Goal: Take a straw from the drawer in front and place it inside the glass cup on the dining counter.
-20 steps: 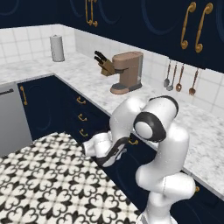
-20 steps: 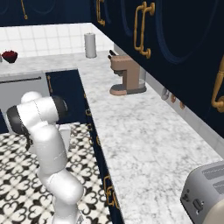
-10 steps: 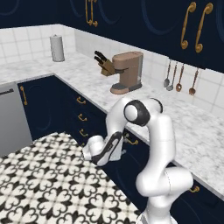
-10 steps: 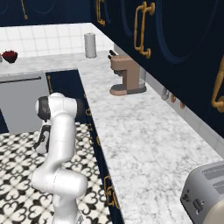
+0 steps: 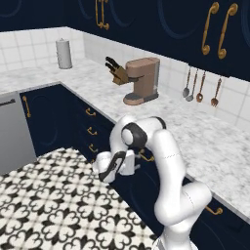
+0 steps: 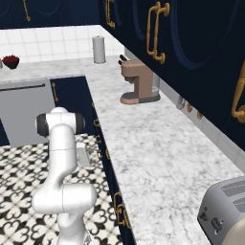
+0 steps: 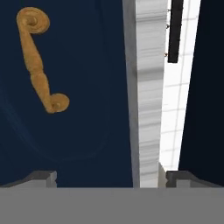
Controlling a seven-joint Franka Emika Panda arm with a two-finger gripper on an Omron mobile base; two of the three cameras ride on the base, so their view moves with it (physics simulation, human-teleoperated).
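Drawer [image 7: 74, 131]: shut, navy front dead ahead of the gripper; its curved brass handle [image 7: 40, 61] sits up and to the left of the finger line in the hand view, not between the tips.
Straw: not visible; presumably inside the shut drawer.
Cup / dining counter: can't be placed from these views.
Gripper [image 5: 108, 172]: jaws spread wide, nothing in them, nothing touching; both dark tips poke up at the bottom of the hand view w/ the drawer front between them.
Change: over the last sec the arm has only shifted slightly, staying below the worktop [image 5: 205, 141] edge; the hand now points at the cabinet face, close to it. Opening same as before.
Worktop edge: runs as a pale marble strip just right of the drawer front in the hand view, so the camera is rolled on its side.
Meaning: approach phase for opening the drawer; no progress on the straw itself yet.
Next need (judgement): shift the hand toward the handle so the handle falls between the jaws, then close and pull.
Risk: closing now would catch only flat panel.
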